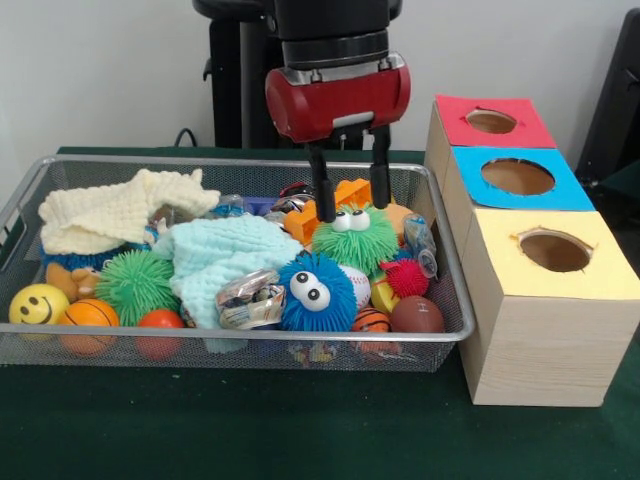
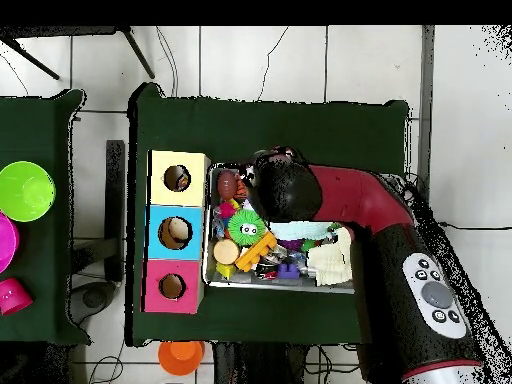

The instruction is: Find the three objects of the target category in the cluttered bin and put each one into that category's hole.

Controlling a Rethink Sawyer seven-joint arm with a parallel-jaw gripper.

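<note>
The wire mesh bin (image 1: pixel 30 190) holds a heap of toys and cloths. One small ruffled printed bundle (image 1: pixel 250 298) lies at the front between the mint cloth and a blue fuzzy ball. Another bundle (image 1: pixel 421 245) shows by the bin's right wall. My gripper (image 1: pixel 350 200) hangs open and empty well above the front part of the bin. The yellow-ringed hole (image 1: pixel 555 250) is in the nearest wooden box, right of the bin, and also shows in the overhead view (image 2: pixel 177 178). In the overhead view my arm (image 2: pixel 340 200) covers much of the bin (image 2: pixel 280 288).
A cream cloth (image 1: pixel 115 212) and a mint cloth (image 1: pixel 225 260) lie at the bin's left and middle. The blue fuzzy ball (image 1: pixel 315 292), an orange block (image 1: pixel 320 215) and several balls fill the rest. The blue-ringed hole (image 1: pixel 517 177) and red-ringed hole (image 1: pixel 491 121) lie behind the yellow one.
</note>
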